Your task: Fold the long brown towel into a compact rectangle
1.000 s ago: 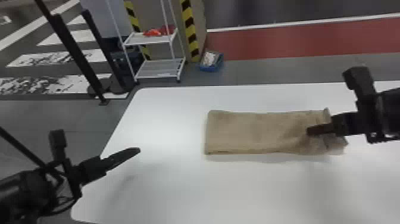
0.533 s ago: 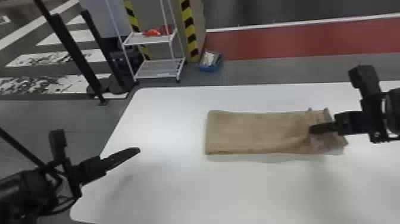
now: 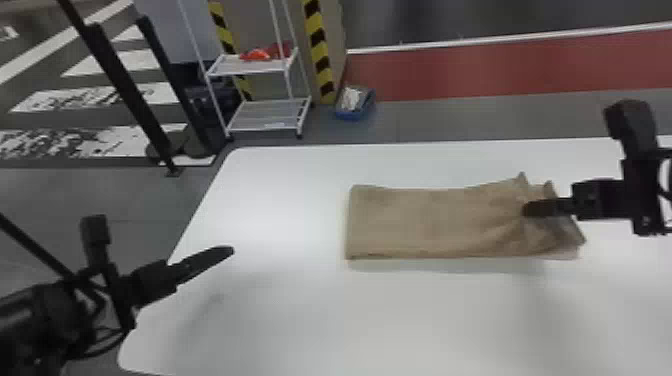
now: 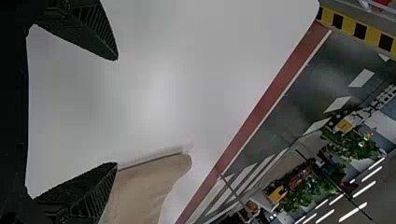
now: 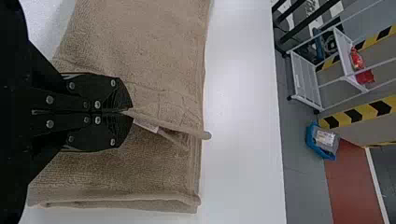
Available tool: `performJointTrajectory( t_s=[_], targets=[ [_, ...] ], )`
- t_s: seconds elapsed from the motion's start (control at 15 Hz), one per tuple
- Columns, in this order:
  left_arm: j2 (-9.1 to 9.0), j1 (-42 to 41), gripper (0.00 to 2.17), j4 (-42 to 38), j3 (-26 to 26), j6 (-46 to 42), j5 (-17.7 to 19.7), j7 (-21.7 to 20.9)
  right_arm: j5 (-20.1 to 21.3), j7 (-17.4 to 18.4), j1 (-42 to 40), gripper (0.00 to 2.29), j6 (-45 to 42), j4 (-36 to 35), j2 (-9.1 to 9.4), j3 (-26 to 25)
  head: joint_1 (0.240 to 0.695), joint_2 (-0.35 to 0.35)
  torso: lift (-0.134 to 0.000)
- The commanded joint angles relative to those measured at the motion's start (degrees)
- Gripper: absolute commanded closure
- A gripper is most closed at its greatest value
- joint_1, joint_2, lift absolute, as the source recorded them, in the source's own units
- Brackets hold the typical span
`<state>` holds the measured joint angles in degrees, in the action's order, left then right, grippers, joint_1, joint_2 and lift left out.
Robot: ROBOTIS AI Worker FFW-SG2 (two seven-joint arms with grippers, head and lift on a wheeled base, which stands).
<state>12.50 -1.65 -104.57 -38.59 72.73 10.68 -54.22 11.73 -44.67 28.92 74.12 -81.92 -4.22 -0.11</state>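
Nearest, at the left side of the white table (image 3: 300, 320), the empty left claw (image 3: 225, 251) is spread wide. Farther on, the folded brown towel (image 3: 415, 220) lies flat, its rumpled right part pinched in the closed right claw (image 3: 531, 208). Beyond stands a white shelf rack (image 3: 272, 121).

At 3 o'clock in the head view, the right gripper (image 3: 531, 208) hides the bit of towel (image 3: 425, 225) between its fingertips, and the picture's edge cuts off its arm. The left arm (image 3: 30, 320) is cut off at 8 o'clock, the table (image 3: 300, 310) from 3 to 6 o'clock, the rack's posts (image 3: 192, 30) at 11 o'clock. The label (image 5: 145, 125) on the towel is too small to read.
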Motion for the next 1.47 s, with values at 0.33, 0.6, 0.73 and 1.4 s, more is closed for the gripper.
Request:
performJointTrajectory(
  t_s=[0.33, 0.6, 0.73, 1.4],
  targets=[
    [-0.02, 1.7, 0.08, 0.5, 0.5, 0.0, -0.9, 0.0, -2.9, -0.6, -1.7, 1.24, -2.8, -1.8, -0.52, -3.2, 0.695, 0.229, -0.124],
    [-0.19, 1.8, 0.08, 0.3, 0.6, 0.0, -1.1, -0.2, -4.7, 0.0, -0.6, 1.24, -2.6, -1.8, -0.88, -3.9, 0.695, 0.224, -0.124],
    [-0.19, 1.9, 0.08, 0.4, 0.8, 0.2, -1.1, -0.2, -6.3, -0.3, -1.1, 1.24, -0.9, -3.3, -1.05, -6.3, 0.695, 0.221, -0.124],
    [-0.02, 1.4, 0.08, 0.1, 1.0, 0.2, -1.1, -0.6, -8.4, -0.2, -1.0, 1.23, 0.0, -4.6, -0.44, -9.1, 0.695, 0.205, -0.124]
  ],
)
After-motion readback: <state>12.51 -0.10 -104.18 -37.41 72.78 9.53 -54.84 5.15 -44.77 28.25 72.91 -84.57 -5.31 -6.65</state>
